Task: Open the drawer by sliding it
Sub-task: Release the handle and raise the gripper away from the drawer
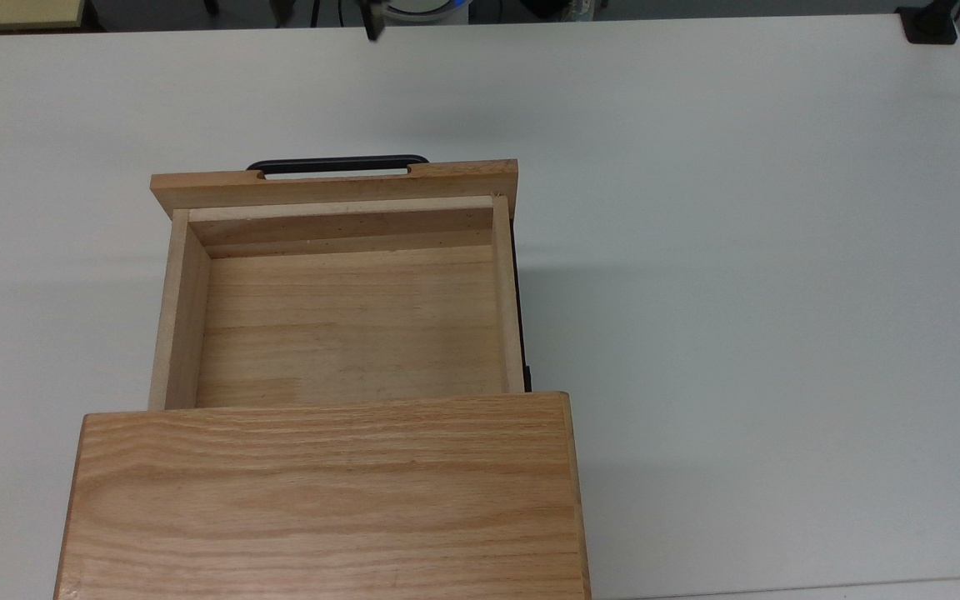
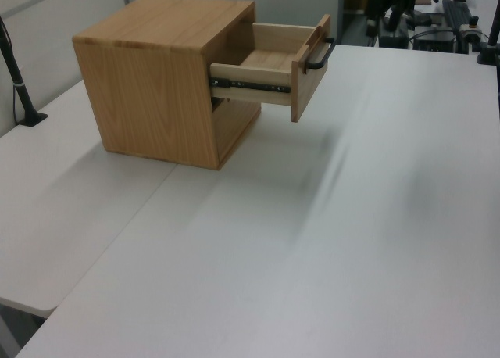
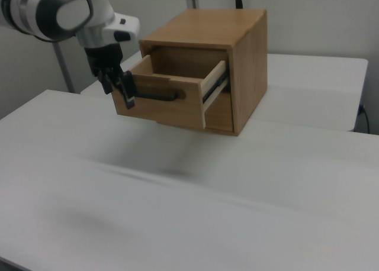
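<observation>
1. The wooden cabinet (image 1: 322, 496) sits on the white table (image 1: 738, 250), at the bottom of the top view.
2. The drawer (image 1: 338, 325) sticks far out of the cabinet. You can see its bare wooden floor from above.
3. A black slide rail (image 2: 248, 83) runs along the drawer's side in the left view.
4. The drawer's front panel (image 3: 157, 102) is wider than the tray behind it.
5. A thin black handle (image 1: 337, 162) is on the front panel. Nothing touches it.
6. The gripper (image 3: 117, 86) hangs in the air beyond the handle and holds nothing. In the right view its two fingers (image 3: 128, 89) point down with a wide gap between them.
</observation>
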Robot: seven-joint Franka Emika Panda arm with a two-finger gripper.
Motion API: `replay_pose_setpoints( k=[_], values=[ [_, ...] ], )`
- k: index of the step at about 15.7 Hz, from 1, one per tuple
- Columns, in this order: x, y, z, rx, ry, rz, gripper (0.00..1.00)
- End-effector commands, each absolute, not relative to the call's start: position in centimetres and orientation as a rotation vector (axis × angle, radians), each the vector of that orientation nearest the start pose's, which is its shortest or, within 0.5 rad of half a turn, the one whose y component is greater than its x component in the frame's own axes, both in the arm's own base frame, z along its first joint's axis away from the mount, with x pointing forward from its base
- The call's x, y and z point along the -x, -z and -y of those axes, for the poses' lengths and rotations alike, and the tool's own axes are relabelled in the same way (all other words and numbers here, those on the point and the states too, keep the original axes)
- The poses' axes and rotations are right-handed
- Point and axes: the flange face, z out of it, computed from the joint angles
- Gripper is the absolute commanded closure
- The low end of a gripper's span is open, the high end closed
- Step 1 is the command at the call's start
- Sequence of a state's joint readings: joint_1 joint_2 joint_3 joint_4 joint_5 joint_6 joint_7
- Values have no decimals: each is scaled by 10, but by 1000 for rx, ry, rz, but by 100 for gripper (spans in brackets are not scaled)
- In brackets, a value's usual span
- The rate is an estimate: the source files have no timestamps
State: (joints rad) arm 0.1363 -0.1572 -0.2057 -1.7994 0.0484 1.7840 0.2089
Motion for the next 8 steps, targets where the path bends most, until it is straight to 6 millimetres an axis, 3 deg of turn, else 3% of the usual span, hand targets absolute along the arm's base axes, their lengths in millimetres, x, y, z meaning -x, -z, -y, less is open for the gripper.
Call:
replay_pose_setpoints(
  k=[1,3,8],
  values=[
    [-517,-618,20,3231,65,-56,0],
    [-515,-608,0,3270,-41,88,0],
    [-529,-620,27,3222,-41,54,0]
  ],
)
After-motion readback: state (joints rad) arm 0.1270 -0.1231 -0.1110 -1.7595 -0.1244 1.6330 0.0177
